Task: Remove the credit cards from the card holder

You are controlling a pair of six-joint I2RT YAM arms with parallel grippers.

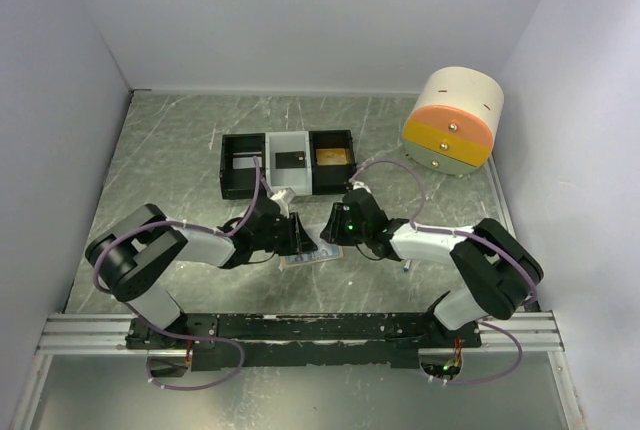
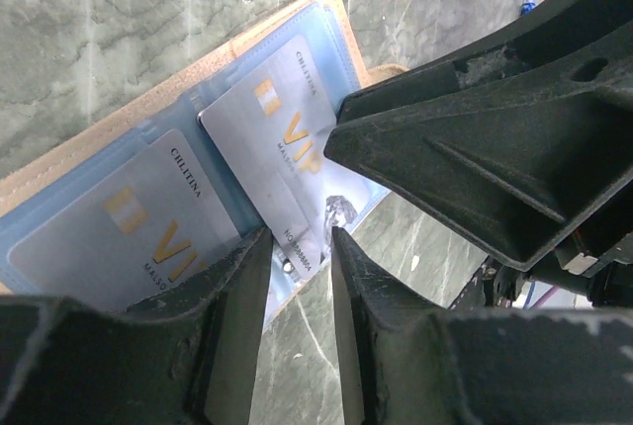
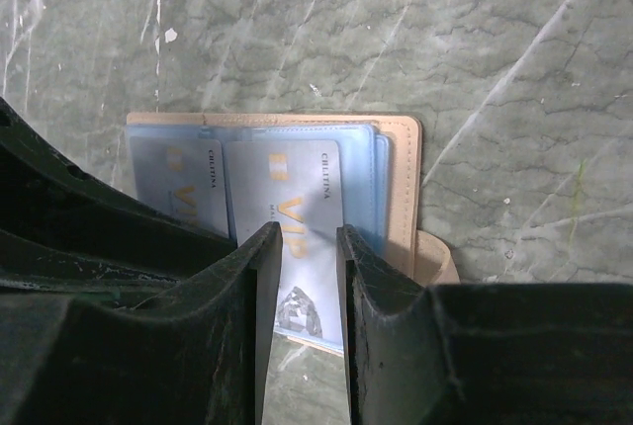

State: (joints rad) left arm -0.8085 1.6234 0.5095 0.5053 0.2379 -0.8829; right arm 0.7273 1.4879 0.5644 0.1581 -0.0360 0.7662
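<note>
Card holder: lay spread open and flat on the tabletop at the centre of the top view, sleeves facing up for access.
VIP cards: two showed; both lay within the holder's edges.
Left end effector: fingers narrowly parted at the holder's edge, clamping nothing visible; probably steadying it.
Right end effector: similar narrow gap over one card, no grip evident; likely placed to slide it free.
</note>
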